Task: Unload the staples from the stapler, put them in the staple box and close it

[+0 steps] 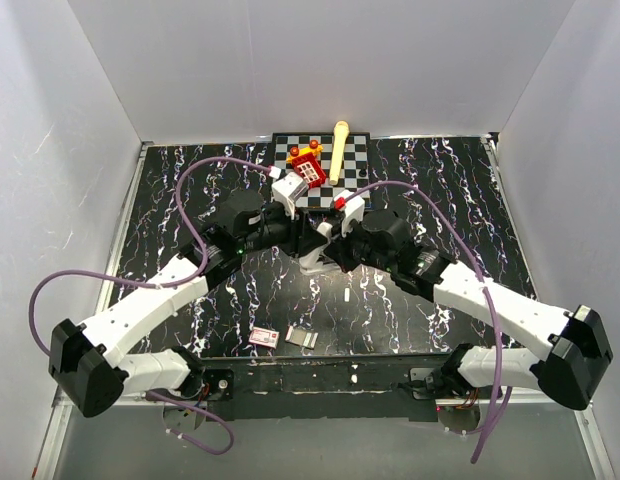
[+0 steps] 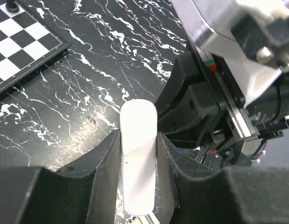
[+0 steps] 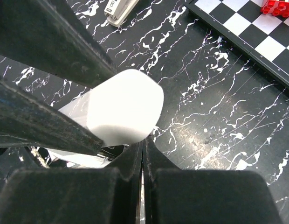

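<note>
The left gripper (image 2: pixel 138 135) is clamping, fingers partway closed, on the sides of a white, round-ended body with silvery metal beneath. I am taking this to be the stapler (image 2: pixel 139 186). It is holding it over the middle of the marbled table (image 1: pixel 390 325), just near of the chessboard (image 1: pixel 355 150). The right gripper (image 3: pixel 142 151) is facing it from the right, jaws pressed fully together just under the rounded end; whether anything thin is pinched I cannot tell. A tiny pale strip, possibly the staples (image 1: pixel 346 297), is lying on the table just near of both grippers. Extraction seems to be in hand: next, the right gripper is needing a sure hold on the magazine or strip while the left is steadying the body.
</note>
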Available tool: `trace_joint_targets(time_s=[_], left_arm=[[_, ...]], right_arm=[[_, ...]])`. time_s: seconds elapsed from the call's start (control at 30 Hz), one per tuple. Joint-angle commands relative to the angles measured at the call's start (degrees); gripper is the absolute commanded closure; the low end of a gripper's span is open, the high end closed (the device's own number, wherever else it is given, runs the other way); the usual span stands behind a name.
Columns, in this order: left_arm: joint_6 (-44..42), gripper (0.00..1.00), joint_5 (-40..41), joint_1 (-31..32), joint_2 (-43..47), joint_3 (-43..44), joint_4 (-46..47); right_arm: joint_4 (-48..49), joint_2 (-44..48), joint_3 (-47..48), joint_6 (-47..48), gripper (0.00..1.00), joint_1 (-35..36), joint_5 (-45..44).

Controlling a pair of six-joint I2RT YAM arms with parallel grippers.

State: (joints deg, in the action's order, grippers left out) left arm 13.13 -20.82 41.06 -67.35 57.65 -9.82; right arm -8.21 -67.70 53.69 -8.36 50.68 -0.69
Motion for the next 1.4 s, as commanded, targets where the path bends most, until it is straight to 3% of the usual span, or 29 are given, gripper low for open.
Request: trace_joint_targets(time_s=[0.0,0.37,0.73,1.1,1.37], left_arm=[[2.43,1.0,5.34,-0.19,-1.28,3.52,3.93],[7.7,1.0,13.78,-0.1,-10.07,5.63,9.03],[9.72,1.0,15.9,-0.1,-18.25,8.36,12.9],[9.64,1.0,15.11,-0.1,-22.82,10.91,12.64],[9.2,1.0,14.23,-0.1,-21.24,10.47,11.15]], right_arm=[[13.55,-0.5,-3.93,-2.71,0.99,-0.49,0.07],[28.94,-3.93,-14.22,-8.33,0.99,-0.67,5.17],[42.13,-9.2,-20.73,-15.37,0.99,-0.93,9.65],[45.12,-9.11,-22.67,-15.99,0.99,-2.07,10.27],[43.37,-7.36,-23.11,-15.2,0.99,-3.21,9.39]])
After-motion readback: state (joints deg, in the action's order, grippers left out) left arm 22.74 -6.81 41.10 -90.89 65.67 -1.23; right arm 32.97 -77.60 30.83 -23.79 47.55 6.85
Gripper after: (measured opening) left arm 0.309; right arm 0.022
